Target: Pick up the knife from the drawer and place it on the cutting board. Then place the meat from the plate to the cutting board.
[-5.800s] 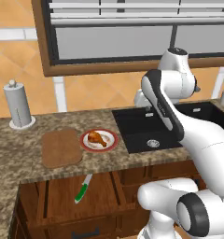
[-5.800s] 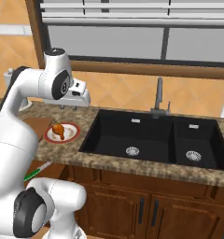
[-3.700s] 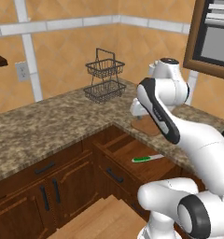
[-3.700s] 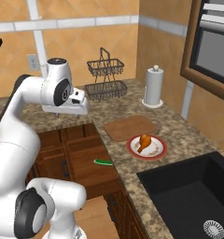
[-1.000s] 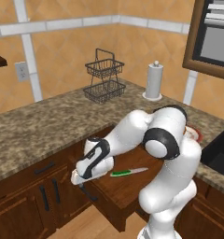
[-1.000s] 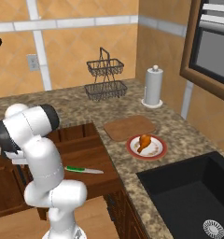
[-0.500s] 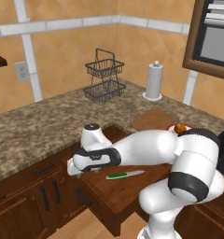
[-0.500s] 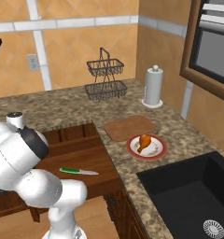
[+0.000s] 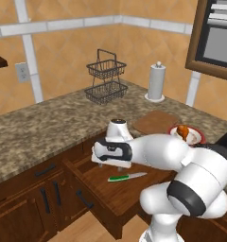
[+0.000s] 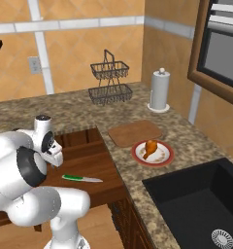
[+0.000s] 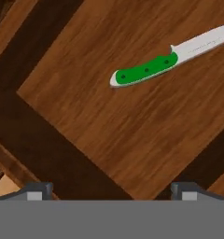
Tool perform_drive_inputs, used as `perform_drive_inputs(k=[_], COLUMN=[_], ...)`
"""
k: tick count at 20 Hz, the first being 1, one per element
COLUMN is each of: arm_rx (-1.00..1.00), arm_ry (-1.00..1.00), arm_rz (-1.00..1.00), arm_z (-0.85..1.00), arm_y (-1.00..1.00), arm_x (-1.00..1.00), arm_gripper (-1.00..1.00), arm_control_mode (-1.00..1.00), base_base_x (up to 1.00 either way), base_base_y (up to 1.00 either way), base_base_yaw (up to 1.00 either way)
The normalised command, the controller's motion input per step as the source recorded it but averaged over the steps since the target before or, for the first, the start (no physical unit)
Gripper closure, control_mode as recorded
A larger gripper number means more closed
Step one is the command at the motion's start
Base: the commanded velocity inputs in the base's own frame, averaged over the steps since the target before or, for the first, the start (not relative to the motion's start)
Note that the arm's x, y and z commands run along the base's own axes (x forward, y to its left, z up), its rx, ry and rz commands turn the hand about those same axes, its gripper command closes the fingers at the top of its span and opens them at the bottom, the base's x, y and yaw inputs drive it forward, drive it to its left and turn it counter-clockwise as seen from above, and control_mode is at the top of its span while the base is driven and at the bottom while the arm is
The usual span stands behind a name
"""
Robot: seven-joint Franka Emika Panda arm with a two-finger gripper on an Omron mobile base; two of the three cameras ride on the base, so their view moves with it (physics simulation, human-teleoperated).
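gripper: jaws standing wide apart, holding nothing, hovering at bottom of frame
knife: lying upper right of the fingertips, long axis slanting up-right, green handle nearer

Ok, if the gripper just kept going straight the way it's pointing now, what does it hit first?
Most likely the bare wooden floor of the drawer. In the hand view the open gripper looks down at plain wood; the knife lies off toward the upper right, so a straight advance would probably miss it.

The counter carries the board, with the plate just beside it, a paper-towel roll and a wire basket behind. The open drawer below holds the knife.
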Motion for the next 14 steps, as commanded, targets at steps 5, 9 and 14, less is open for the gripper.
perform_drive_inputs(k=[5, 9, 14], arm_rx=[0.0, -0.01, -0.02], arm_ry=[0.08, 0.03, 0.17], arm_rz=[-0.74, -0.57, -0.46], arm_z=[-0.43, -0.45, -0.25], arm_y=[-0.55, -0.45, -0.29], arm_x=[0.01, 0.45, 0.66], arm_gripper=[-1.0, -1.0, -1.0], arm_control_mode=[-1.0, -1.0, -1.0], base_base_x=[0.0, 0.0, 0.0], base_base_y=[0.0, 0.0, 0.0], base_base_yaw=[0.0, 0.0, 0.0])
